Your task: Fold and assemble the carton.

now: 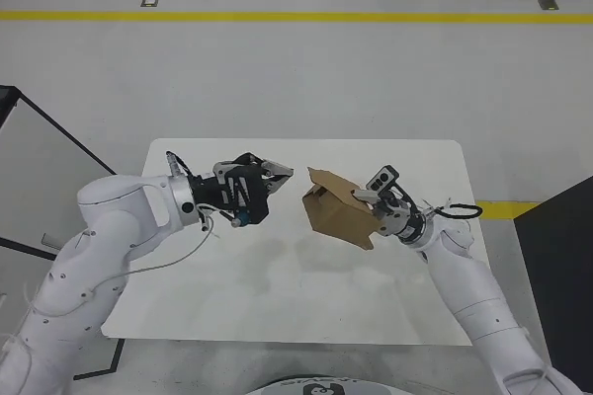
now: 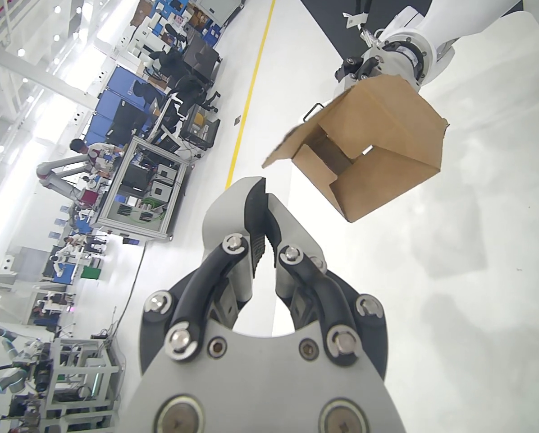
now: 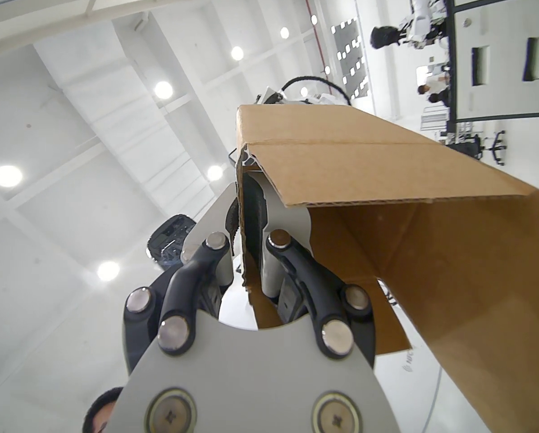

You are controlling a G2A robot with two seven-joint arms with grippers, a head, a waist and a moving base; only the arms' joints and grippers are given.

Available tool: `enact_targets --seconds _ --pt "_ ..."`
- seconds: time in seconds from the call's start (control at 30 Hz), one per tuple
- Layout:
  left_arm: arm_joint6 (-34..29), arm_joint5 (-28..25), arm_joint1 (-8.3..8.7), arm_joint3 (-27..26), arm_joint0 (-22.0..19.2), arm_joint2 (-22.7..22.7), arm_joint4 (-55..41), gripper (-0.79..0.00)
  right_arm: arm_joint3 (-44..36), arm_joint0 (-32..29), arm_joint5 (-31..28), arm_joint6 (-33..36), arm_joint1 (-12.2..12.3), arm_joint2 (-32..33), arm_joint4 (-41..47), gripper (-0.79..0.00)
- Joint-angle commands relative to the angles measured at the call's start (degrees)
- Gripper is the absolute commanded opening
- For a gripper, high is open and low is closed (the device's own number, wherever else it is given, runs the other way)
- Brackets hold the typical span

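Note:
A brown cardboard carton (image 1: pixel 338 208) hangs above the middle of the white table (image 1: pixel 277 286), tilted, its open end toward the left arm. My right gripper (image 3: pixel 250 191) is shut on one wall of the carton (image 3: pixel 386 173), a finger on each side of the board. In the left wrist view the carton (image 2: pixel 377 146) shows loose flaps folded partly inward at its open end. My left gripper (image 2: pixel 264 200) is shut with nothing in it, a short way from that open end; from above, the left gripper (image 1: pixel 282 176) is beside the carton's left edge, apart from it.
The table's front half is bare. A dark frame (image 1: pixel 20 128) stands off the table's left side and a dark panel (image 1: pixel 573 257) off its right. A yellow floor line (image 1: pixel 296 17) runs behind.

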Motion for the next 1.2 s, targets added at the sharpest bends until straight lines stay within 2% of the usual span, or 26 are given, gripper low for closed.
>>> enact_targets --seconds 0.0,0.4,0.57,0.83,1.17 --pt "-0.2 -0.2 0.00 -0.6 0.0 0.1 0.1 -0.785 -0.5 -0.2 -0.6 -0.8 0.2 0.4 -2.1 -0.785" --pt "-0.4 -1.1 -0.26 -3.0 -1.3 3.2 2.7 -0.785 -2.7 -1.0 -3.0 -2.8 1.0 0.8 -8.7 -0.785" --pt "-0.9 -1.5 -0.31 -2.5 -1.7 3.7 3.2 -0.785 -3.5 -1.2 -4.3 -2.9 1.1 0.6 -10.2 -0.785" --pt "-0.6 -2.4 -0.46 -1.3 -1.7 4.8 1.5 -0.785 -4.3 -1.5 -6.0 -1.4 1.1 1.0 -7.0 -0.785" --pt "-0.7 -3.0 -0.53 -2.1 -1.8 5.3 0.8 -0.785 -4.0 -1.4 -3.8 2.0 0.7 0.3 1.6 -0.785"
